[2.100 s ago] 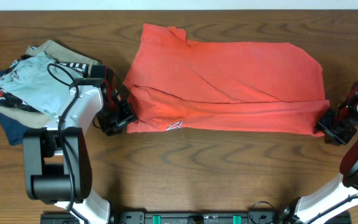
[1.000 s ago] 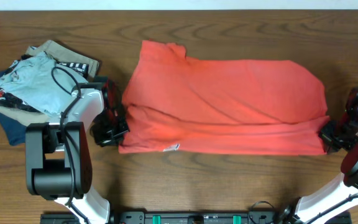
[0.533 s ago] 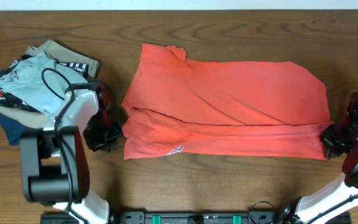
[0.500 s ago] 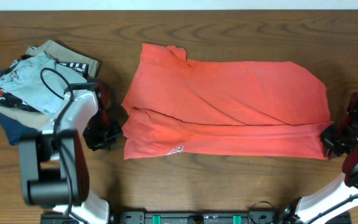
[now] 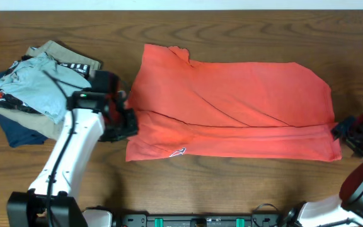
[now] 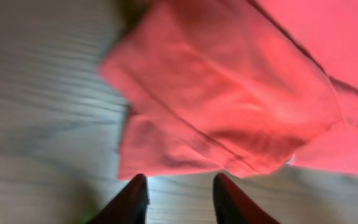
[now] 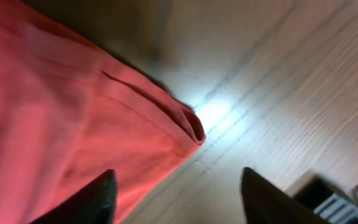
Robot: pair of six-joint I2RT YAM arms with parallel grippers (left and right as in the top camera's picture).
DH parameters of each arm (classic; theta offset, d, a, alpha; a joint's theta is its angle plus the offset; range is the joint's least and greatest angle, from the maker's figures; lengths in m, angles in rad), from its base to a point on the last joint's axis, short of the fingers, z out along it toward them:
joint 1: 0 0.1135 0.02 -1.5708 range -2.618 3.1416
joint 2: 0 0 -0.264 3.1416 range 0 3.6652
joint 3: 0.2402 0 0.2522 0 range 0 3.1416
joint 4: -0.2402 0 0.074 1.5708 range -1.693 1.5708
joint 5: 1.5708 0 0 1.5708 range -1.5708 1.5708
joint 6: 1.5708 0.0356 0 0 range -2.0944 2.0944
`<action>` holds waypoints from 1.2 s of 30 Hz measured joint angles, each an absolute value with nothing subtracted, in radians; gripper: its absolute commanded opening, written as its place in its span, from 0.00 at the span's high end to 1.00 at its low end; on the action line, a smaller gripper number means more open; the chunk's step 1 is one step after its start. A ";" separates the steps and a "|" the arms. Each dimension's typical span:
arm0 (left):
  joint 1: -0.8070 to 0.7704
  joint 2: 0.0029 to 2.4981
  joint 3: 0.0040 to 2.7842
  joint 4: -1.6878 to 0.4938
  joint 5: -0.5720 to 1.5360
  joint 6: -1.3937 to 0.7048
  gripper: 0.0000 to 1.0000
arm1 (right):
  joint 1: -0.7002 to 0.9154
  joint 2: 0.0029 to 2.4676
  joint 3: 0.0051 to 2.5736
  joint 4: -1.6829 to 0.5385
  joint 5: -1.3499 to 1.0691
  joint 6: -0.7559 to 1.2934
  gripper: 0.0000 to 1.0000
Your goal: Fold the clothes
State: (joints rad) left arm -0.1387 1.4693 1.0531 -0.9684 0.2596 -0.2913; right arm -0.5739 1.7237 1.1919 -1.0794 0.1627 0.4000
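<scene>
The clothes, a coral-red T-shirt point(image 5: 232, 107), lie flat across the middle of the table, folded lengthwise, with a small logo patch point(image 5: 178, 152) near the front left corner. My left gripper point(image 5: 123, 123) hovers at the shirt's left edge. In the left wrist view it point(image 6: 179, 194) is open, bare wood between its fingers, and the shirt's edge point(image 6: 229, 93) lies just beyond the tips. My right gripper point(image 5: 353, 135) sits just off the shirt's right front corner. In the right wrist view it point(image 7: 179, 196) is open wide, holding nothing, with the shirt corner point(image 7: 188, 124) ahead.
A pile of folded garments point(image 5: 33, 91) lies at the far left: a light blue shirt on top of tan and navy pieces, close behind my left arm. Bare wooden table point(image 5: 232, 183) runs along the front.
The right gripper has opened wider and the left has narrowed; neither now holds the shirt's front corners. The right gripper has drawn back to the right. The left arm has risen and shifted slightly right and back.
</scene>
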 measured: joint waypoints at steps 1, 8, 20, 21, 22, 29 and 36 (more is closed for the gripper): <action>-0.164 1.472 1.053 -0.965 0.263 -0.290 0.61 | -0.574 1.712 1.194 -1.071 0.153 0.397 0.46; -0.331 1.549 1.053 -0.937 0.268 -0.286 0.52 | -0.574 1.707 1.196 -1.058 0.080 0.378 0.46; -0.539 1.766 1.053 -0.874 0.207 -0.255 0.64 | -0.574 1.707 1.196 -1.057 0.056 0.374 0.45; -0.549 1.779 1.053 -0.873 0.189 -0.255 0.75 | -0.574 1.707 1.196 -1.057 0.056 0.374 0.46; -0.556 1.789 1.053 -0.873 0.174 -0.252 0.81 | -0.574 1.707 1.196 -1.057 0.056 0.374 0.46; -0.564 1.793 1.058 -0.897 0.118 -0.235 0.94 | -0.574 1.707 1.196 -1.058 0.053 0.373 0.45; -0.564 1.755 1.090 -0.912 0.110 -0.234 0.94 | -0.574 1.707 1.196 -1.057 0.052 0.371 0.45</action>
State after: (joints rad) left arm -0.5640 1.7550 1.0904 -0.9119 0.1097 -0.2340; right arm -0.5735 1.7065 1.1957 -1.0573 0.0521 0.3706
